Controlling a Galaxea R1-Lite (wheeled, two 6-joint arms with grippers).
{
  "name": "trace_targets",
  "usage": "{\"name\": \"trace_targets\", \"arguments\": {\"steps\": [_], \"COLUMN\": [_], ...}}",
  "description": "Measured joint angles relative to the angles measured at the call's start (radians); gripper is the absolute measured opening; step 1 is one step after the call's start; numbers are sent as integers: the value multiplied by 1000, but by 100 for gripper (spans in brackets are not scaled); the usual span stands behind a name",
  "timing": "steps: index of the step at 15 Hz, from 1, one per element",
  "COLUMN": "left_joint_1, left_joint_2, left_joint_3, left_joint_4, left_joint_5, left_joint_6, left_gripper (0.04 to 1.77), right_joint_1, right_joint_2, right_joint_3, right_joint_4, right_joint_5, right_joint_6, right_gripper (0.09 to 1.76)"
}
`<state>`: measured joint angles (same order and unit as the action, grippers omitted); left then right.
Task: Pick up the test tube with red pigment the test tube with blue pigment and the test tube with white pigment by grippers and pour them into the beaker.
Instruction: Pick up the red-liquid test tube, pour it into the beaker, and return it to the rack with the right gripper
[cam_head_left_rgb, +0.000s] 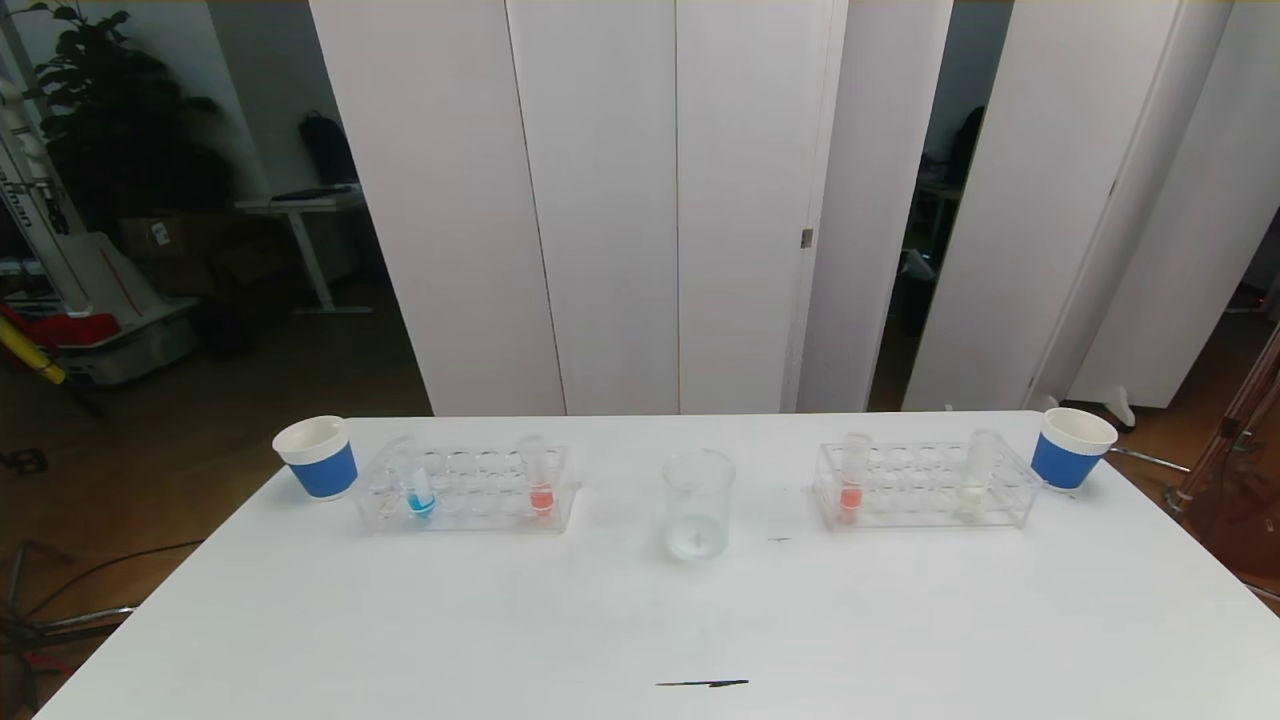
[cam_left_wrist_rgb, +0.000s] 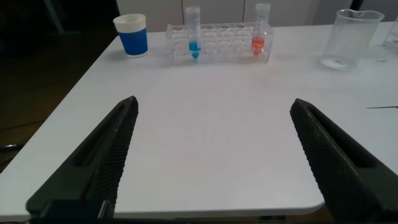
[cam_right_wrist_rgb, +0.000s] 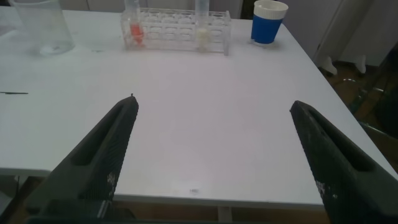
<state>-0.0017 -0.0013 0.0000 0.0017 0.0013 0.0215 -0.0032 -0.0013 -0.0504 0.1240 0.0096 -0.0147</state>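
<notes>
The blue-pigment test tube (cam_head_left_rgb: 418, 488) and a red-pigment tube (cam_head_left_rgb: 540, 480) stand in the left clear rack (cam_head_left_rgb: 465, 515). Another red-pigment tube (cam_head_left_rgb: 851, 482) and the white-pigment tube (cam_head_left_rgb: 974, 480) stand in the right rack (cam_head_left_rgb: 925, 512). The clear beaker (cam_head_left_rgb: 697, 505) stands between the racks. My left gripper (cam_left_wrist_rgb: 213, 107) is open and empty at the table's near left edge, facing the blue tube (cam_left_wrist_rgb: 193, 37) and the beaker (cam_left_wrist_rgb: 350, 38). My right gripper (cam_right_wrist_rgb: 213, 107) is open and empty at the near right edge, facing the white tube (cam_right_wrist_rgb: 203, 31). Neither gripper shows in the head view.
A white paper cup with a blue band (cam_head_left_rgb: 318, 457) stands left of the left rack, another (cam_head_left_rgb: 1069, 448) right of the right rack. A thin dark mark (cam_head_left_rgb: 702, 684) lies near the white table's (cam_head_left_rgb: 400, 620) front edge. White screens stand behind.
</notes>
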Motion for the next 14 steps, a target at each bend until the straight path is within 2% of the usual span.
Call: {"name": "trace_targets", "arguments": {"steps": [14], "left_joint_1": [0], "left_joint_2": [0], "left_joint_3": [0], "left_joint_4": [0], "left_joint_5": [0], "left_joint_6": [0], "left_gripper": [175], "right_joint_1": [0], "right_joint_2": [0], "right_joint_3": [0], "right_joint_4": [2], "right_joint_5": [-2], "right_joint_6": [1], "right_gripper": [175]}}
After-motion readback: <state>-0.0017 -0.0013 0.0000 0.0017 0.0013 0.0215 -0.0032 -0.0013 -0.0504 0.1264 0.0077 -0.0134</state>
